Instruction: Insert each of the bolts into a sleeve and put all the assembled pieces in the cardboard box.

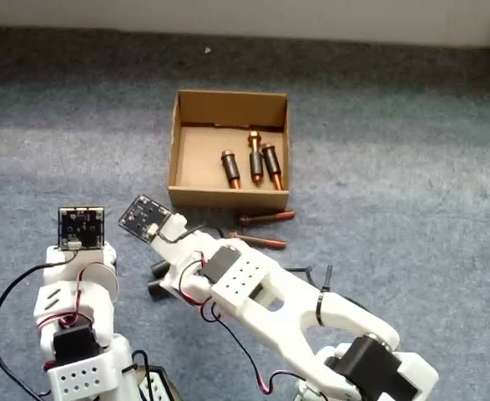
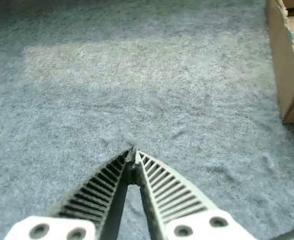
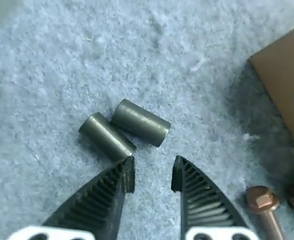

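Grey carpeted table (image 1: 411,150), right gripper (image 3: 153,175) spread beside one sleeve (image 3: 106,136).
Pinch it across the barrel, clear of the second sleeve (image 3: 140,122) just beside; left gripper (image 2: 133,160) rests pressed together.

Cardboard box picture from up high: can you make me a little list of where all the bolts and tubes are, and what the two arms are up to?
Box: brown open cardboard box on grey carpet
Inside box: three copper bolts in dark sleeves
Loose bolts: two bare copper-coloured metal bolts, on the carpet in front of the box
Loose sleeves: two dark grey metal tube sleeves, side by side on the carpet
Right end effector: open, empty, beside the loose sleeves
Left end effector: shut, empty, over bare carpet
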